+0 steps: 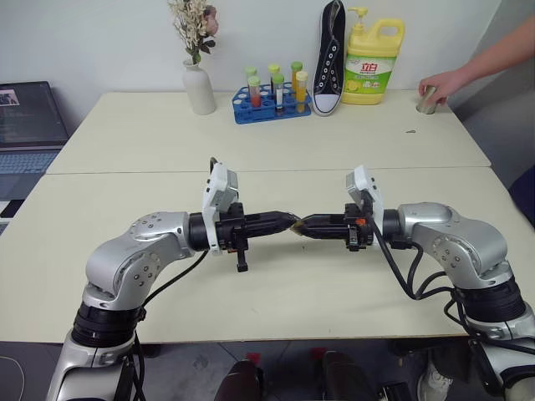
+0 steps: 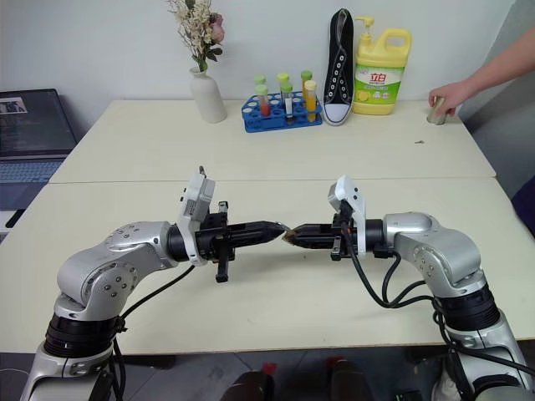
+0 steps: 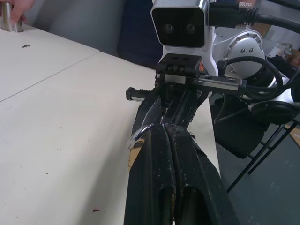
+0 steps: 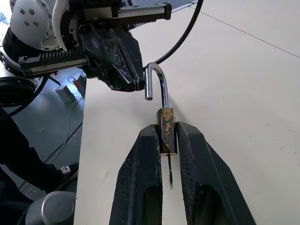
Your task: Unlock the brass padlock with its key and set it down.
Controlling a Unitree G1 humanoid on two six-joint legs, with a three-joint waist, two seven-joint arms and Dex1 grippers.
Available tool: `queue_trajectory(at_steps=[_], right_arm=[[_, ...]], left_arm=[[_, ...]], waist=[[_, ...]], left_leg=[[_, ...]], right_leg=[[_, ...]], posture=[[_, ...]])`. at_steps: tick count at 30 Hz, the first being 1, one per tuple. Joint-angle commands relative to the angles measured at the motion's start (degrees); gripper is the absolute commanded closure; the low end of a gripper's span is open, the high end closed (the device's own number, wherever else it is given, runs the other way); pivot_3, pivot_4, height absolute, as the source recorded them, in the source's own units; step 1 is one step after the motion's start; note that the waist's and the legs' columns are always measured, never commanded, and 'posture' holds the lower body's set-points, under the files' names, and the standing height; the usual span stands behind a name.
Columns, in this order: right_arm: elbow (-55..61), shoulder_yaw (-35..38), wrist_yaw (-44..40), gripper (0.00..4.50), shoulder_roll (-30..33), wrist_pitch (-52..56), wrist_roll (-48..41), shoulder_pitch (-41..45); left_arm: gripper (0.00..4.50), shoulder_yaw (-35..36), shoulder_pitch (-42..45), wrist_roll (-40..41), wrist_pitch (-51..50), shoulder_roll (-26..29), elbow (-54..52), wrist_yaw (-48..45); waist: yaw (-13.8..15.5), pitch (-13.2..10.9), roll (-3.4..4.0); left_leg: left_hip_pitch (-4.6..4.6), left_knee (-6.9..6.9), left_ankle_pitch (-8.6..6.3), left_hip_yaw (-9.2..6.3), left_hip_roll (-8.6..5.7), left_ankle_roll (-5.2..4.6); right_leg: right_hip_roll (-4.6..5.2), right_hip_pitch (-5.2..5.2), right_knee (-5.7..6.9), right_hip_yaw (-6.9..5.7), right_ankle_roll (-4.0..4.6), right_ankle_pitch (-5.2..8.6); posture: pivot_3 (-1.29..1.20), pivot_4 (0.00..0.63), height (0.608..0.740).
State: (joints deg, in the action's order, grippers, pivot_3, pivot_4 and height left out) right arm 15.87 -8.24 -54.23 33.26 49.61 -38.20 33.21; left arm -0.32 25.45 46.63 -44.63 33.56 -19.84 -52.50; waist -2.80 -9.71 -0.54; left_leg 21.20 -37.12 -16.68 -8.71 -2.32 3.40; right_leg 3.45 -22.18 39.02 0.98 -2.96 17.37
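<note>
My right gripper (image 4: 166,137) is shut on the brass padlock (image 4: 165,123), holding it by its small golden body above the table (image 1: 276,167). The padlock's silver shackle (image 4: 158,77) stands raised, with one end free of the body. The key (image 4: 169,174) shows as a thin silvery strip behind the padlock, between my right fingers. My left gripper (image 1: 287,222) is shut and points level at the right one, tip to tip. Its black fingertips (image 4: 123,70) sit just beside the shackle's free end. I cannot tell whether they touch it.
Along the far edge stand a white vase of flowers (image 1: 199,85), a blue rack of test tubes (image 1: 272,102), a black shoe (image 1: 328,63) and a yellow detergent bottle (image 1: 374,63). A person's hand (image 1: 443,85) rests on a metal cup (image 1: 429,100) at the far right. A laptop (image 1: 29,125) sits at the left.
</note>
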Motion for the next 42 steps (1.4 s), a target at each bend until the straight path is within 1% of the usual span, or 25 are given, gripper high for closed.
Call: queue_trajectory(at_steps=[1,10,13,15,17,19,21,23,24,26,27,33,37,38,42], right_arm=[[1.45,0.24,-0.79,4.34,0.23,-0.83,-0.05,0.96],[1.31,0.2,-1.02,4.34,0.2,-0.89,0.32,0.96],[1.14,0.18,-1.35,4.34,0.68,-0.27,0.34,0.99],[0.79,0.1,-1.83,4.34,1.11,0.13,0.37,0.98],[-0.85,-0.54,-3.15,4.34,1.84,0.7,0.59,1.43],[-2.3,-1.4,-4.38,4.34,2.31,1.03,0.9,2.0],[-3.51,-2.6,-5.53,4.34,2.61,0.9,1.55,2.66],[-5.02,-4.42,-7.09,4.34,2.94,0.64,2.45,3.6],[-5.85,-5.48,-7.97,4.34,3.09,0.54,2.98,4.14],[-9.84,-9.6,-10.85,4.34,2.89,-0.42,5.72,6.28],[-11.46,-11.01,-11.86,4.34,2.64,-0.92,6.85,7.09],[-25.01,-19.34,-17.73,4.34,-1.77,-5.71,14.98,13.32],[-31.77,-21.93,-20.64,4.34,-4.41,-8.15,18.82,16.2],[-33.55,-22.55,-21.23,4.34,-4.99,-9.09,20.04,16.93],[-39.68,-23.63,-22.81,4.34,-6.81,-11.66,23.98,19.63]], left_arm=[[4.5,1.22,1.04,0.96,0.19,0.06,-2.01,0.42],[4.5,0.7,1.11,-1.61,2.25,0.56,-1.17,0.23],[4.5,0.55,0.63,-6.97,6.42,3.79,-0.99,-0.82],[4.5,1.25,-0.32,-8.14,8.75,6.08,-0.7,-3.49],[4.5,-0.01,-4.77,-17.53,21.85,12.08,0.13,-9.49],[4.5,-1.35,-8.35,-24.01,31.91,15.82,1.51,-13.47],[4.5,-2.54,-10.99,-27.59,38.14,17.51,2.74,-15.67],[4.5,-2.96,-13.44,-28.66,41.44,18.01,2.91,-17.12],[4.11,-2.98,-14.72,-28.72,42.53,18.08,2.71,-17.76],[3.68,-2.55,-17.21,-28.52,43.58,17.35,1.37,-17.39],[3.35,-2.27,-17.7,-28.19,43.39,16.92,0.9,-16.88],[1.48,-0.79,-20.7,-27.72,42.36,16.43,-1.42,-14.91],[0.22,-0.73,-21.02,-28.59,42.56,16.14,-1.69,-13.88],[0.01,-0.79,-21.01,-28.85,42.78,16.15,-1.65,-13.71],[0.0,-1.24,-21.05,-29.63,43.69,16.09,-0.95,-13.42]], waist=[[0.0,0.0,0.0],[0.01,0.0,0.0],[-0.03,0.0,0.0],[-0.06,0.0,0.0],[-0.21,0.0,0.01],[-0.28,-0.02,0.03],[-0.03,-0.02,0.03],[0.32,-0.02,0.03],[0.45,-0.02,0.03],[0.56,-0.02,0.03],[0.53,-0.02,0.03],[0.34,-0.02,0.04],[-0.02,-0.03,0.05],[-0.08,-0.03,0.04],[-0.15,-0.03,0.05]], left_leg=[[0.0,0.0,0.0,0.0,0.0,0.0],[0.0,0.01,0.0,0.01,0.0,0.01],[0.0,0.01,0.0,0.01,0.0,0.01],[-0.01,0.04,0.0,0.04,-0.02,0.01],[-0.02,0.05,0.0,0.06,-0.01,0.01],[-0.07,0.13,0.0,0.18,-0.01,0.02],[-0.06,0.14,0.0,0.19,0.0,0.01],[-0.05,0.13,-0.01,0.19,0.01,0.0],[-0.04,0.12,-0.02,0.19,0.02,-0.03],[-0.02,0.12,-0.12,0.19,0.03,-0.2],[-0.03,0.12,-0.13,0.2,0.03,-0.22],[-0.04,0.11,-0.14,0.17,0.01,-0.24],[-0.05,0.12,-0.13,0.13,0.01,-0.23],[-0.05,0.12,-0.13,0.11,0.02,-0.23],[-0.05,0.12,-0.12,0.09,0.01,-0.21]], right_leg=[[0.0,0.0,0.0,0.0,0.0,0.0],[0.0,0.0,0.0,0.0,0.0,0.0],[0.0,-0.01,0.0,0.0,0.0,0.0],[-0.02,-0.02,-0.01,0.01,0.0,0.0],[-0.03,-0.03,-0.02,0.02,0.0,0.0],[-0.04,-0.04,-0.05,0.1,0.01,0.01],[-0.02,-0.04,-0.07,0.1,0.02,0.01],[0.01,-0.02,-0.07,0.1,0.02,0.01],[0.02,-0.03,-0.07,0.09,0.02,0.01],[0.04,-0.03,-0.08,0.1,0.02,0.01],[0.04,-0.04,-0.08,0.1,0.02,0.01],[0.0,-0.04,-0.04,0.04,0.01,0.01],[-0.01,-0.06,-0.04,0.03,0.02,0.01],[-0.01,-0.06,-0.04,0.03,0.02,0.01],[-0.01,-0.06,-0.03,0.03,0.01,0.01]], posture=[[0.0,0.15,0.74],[0.0,0.15,0.74],[0.0,0.15,0.74],[0.0,0.15,0.74],[0.0,0.15,0.74],[0.0,0.15,0.74],[0.0,0.15,0.74],[0.0,0.15,0.74],[0.0,0.15,0.74],[0.0,0.15,0.74],[0.0,0.15,0.74],[0.0,0.15,0.74],[0.0,0.15,0.74],[0.0,0.15,0.74],[0.0,0.15,0.74]])
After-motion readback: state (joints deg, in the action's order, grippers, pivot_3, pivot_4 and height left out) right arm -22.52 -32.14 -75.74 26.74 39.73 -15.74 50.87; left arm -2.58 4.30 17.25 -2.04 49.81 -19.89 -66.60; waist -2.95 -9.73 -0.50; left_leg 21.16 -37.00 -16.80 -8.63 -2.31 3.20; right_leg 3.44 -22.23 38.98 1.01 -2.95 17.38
